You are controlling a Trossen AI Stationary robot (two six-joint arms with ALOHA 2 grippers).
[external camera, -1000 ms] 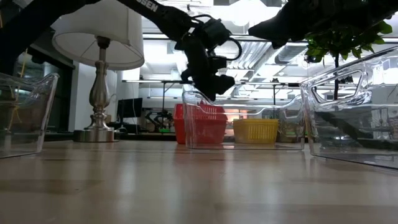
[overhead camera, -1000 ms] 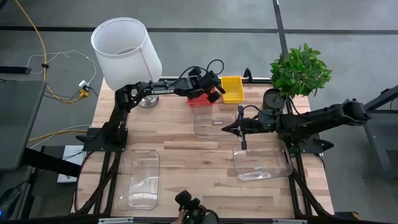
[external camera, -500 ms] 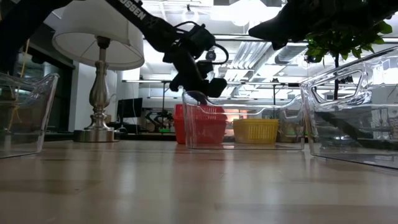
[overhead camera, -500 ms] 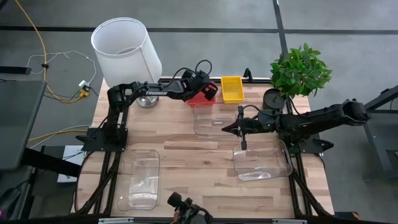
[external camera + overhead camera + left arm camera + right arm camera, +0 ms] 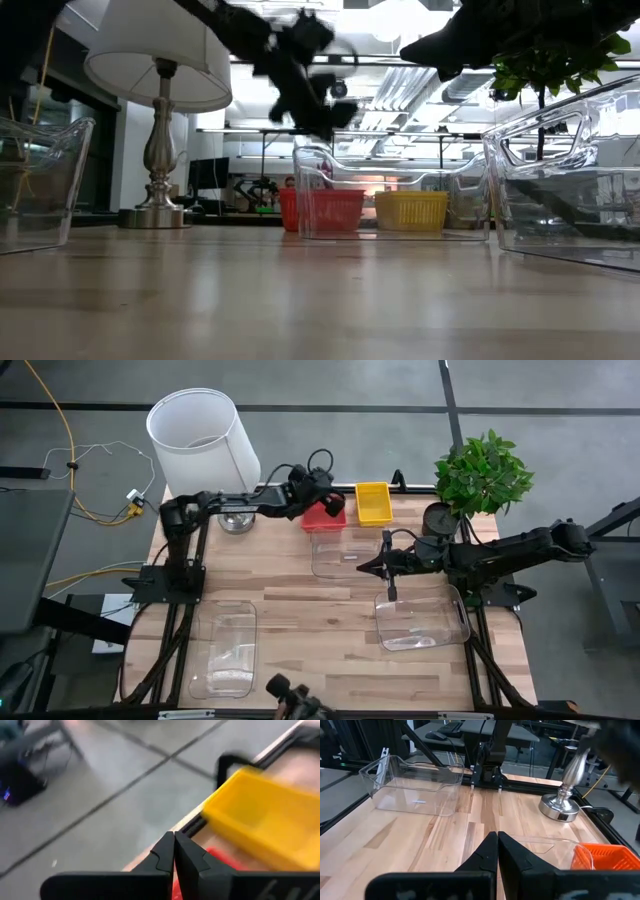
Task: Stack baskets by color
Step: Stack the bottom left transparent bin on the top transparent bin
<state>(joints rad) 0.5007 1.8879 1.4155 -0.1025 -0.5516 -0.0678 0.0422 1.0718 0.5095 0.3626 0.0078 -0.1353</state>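
Sitting side by side at the far edge of the wooden table (image 5: pixel 300 600): red-orange plastic mesh basket (image 5: pixel 325 517) and yellow plastic mesh basket (image 5: pixel 373 503). Hovering above the red one, left end effector (image 5: pixel 322 490), fingers pressed together, empty. Waiting mid-table, right end effector (image 5: pixel 387 568), likewise pressed together.

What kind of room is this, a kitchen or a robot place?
Probably a robot lab or workshop. Two robot arms are bolted to a wooden table, desks with gear stand behind it, and bare pipes run along the ceiling.
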